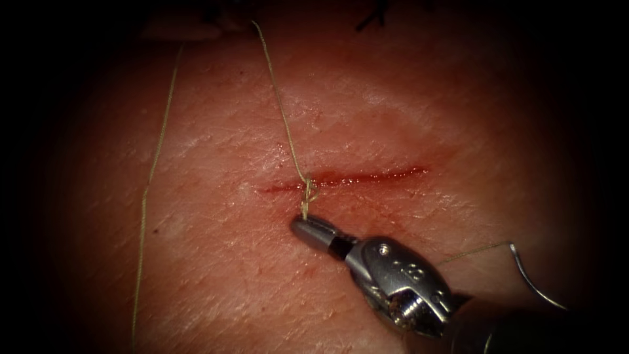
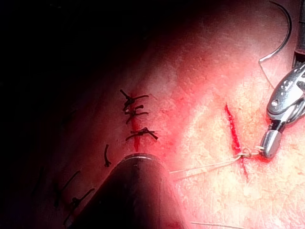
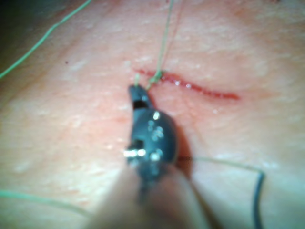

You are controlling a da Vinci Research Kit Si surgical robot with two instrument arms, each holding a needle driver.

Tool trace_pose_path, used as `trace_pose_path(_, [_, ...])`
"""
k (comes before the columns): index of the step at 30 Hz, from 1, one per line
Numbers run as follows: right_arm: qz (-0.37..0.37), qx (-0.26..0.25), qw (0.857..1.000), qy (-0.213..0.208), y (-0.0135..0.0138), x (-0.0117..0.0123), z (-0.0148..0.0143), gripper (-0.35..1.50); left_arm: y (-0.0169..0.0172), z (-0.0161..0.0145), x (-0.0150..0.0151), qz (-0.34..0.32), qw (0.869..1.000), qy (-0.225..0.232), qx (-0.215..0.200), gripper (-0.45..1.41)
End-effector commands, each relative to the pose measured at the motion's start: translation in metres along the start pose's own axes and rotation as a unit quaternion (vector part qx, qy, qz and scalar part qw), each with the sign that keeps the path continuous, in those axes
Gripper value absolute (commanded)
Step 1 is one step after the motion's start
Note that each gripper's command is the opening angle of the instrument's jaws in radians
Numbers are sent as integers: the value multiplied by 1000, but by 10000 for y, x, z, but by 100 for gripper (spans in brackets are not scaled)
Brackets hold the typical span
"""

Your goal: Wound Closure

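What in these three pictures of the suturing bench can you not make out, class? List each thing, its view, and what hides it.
- The needle: endoscope view, its lower end runs behind the right tool's shaft; tip not visible.
- Thread: its upper end fades into the dark margin.
- Knot at the cut: too small to count throws.
- Left wrist view: a dark shaft covers part of the tissue.
- Right wrist view: blur hides what the jaws hold.

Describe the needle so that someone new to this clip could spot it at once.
Start at the red cut across the tissue, then go to the right arm's tool, whose shut jaws hold the short thread end by the knot. The needle lies free on the tissue beyond that tool, a thin grey curved wire, stiffer and darker than the pale thread tied to it.
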Motion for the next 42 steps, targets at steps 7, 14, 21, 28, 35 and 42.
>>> trace_pose_path(7, [-2, 14, 1000, -4, -8, -8, 0, -35, -36, 15, 7, -4, 1000, -2, 6, -45])
trace_pose_path(14, [-2, 22, 1000, -4, -18, -9, -9, -35, -62, 25, 15, -12, 1000, 1, 12, -45])
trace_pose_path(21, [-3, 16, 1000, -4, -16, -10, -18, -35, -86, 34, 24, -19, 1000, 4, 18, -45])
trace_pose_path(28, [-8, 19, 1000, -6, -17, -22, -31, -35, -88, 42, 27, -22, 999, 3, 23, -45])
trace_pose_path(35, [-14, 16, 1000, -6, -16, -22, -23, -35, -74, 49, 28, -23, 999, 4, 26, -45])
trace_pose_path(42, [-36, 7, 999, -1, -4, -9, -15, -11, -51, 37, 26, -20, 1000, 5, 14, -45])
